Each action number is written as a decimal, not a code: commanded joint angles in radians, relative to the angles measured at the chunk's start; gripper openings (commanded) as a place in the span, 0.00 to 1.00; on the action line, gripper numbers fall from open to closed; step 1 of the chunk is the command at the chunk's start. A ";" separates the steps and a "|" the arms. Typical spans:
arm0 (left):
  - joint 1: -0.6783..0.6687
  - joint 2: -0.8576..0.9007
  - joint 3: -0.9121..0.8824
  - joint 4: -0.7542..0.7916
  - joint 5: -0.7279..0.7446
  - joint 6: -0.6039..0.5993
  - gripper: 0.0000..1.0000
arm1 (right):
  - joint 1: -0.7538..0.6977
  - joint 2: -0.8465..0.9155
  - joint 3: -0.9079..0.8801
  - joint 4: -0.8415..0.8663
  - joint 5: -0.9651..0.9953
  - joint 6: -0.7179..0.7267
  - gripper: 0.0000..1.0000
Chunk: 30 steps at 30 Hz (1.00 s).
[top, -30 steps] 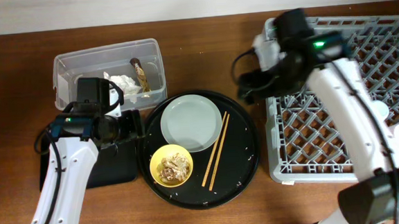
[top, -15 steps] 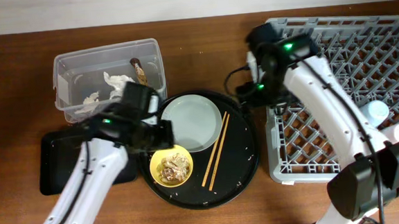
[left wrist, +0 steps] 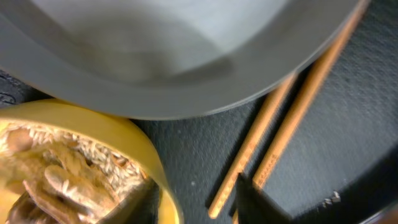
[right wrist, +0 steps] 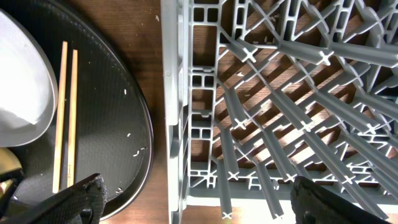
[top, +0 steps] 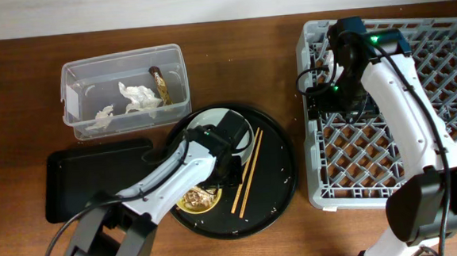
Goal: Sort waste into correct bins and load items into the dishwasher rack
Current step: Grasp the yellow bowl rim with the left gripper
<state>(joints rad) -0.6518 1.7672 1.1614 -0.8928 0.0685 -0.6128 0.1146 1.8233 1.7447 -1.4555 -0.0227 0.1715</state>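
Prob. a robotics lab bench staged as a mock kitchen clean-up stn: two white robot arms [top: 406, 109] reached over a bare wood surface [top: 21, 117] by a plain pale wall [top: 126, 7], w/ a grey dishwasher rack [top: 314, 170], round black tray [top: 279, 180] carrying plate [left wrist: 155, 50], yellow bowl [left wrist: 93, 124] & chopsticks [top: 246, 174], plus clear tub [top: 121, 59] & shallow black tray [top: 89, 184].

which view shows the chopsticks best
Right wrist: both chopsticks lie side by side on the round tray, nearly full length, unobstructed. Overhead shows them small, with the left gripper close beside. Left wrist shows only one end, close up.
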 commanded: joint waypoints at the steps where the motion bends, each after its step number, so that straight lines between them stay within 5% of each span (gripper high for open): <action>1: -0.003 0.042 0.004 0.013 -0.051 -0.026 0.22 | -0.004 -0.016 0.007 -0.005 0.013 -0.010 0.96; 3: -0.003 0.060 0.004 0.007 -0.050 -0.027 0.10 | -0.004 -0.016 0.007 -0.005 0.013 -0.010 0.96; 7: -0.003 0.062 0.004 0.006 -0.050 -0.027 0.01 | -0.004 -0.016 0.007 -0.005 0.013 -0.010 0.96; 22: 0.018 -0.158 0.056 -0.108 -0.200 0.023 0.01 | -0.004 -0.016 0.007 -0.011 0.013 -0.017 0.96; 30: 0.267 -0.335 0.073 -0.148 -0.121 0.192 0.00 | -0.004 -0.016 0.007 -0.012 0.013 -0.018 0.96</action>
<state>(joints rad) -0.4881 1.4944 1.2102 -1.0374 -0.1028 -0.5282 0.1146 1.8233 1.7447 -1.4631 -0.0227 0.1562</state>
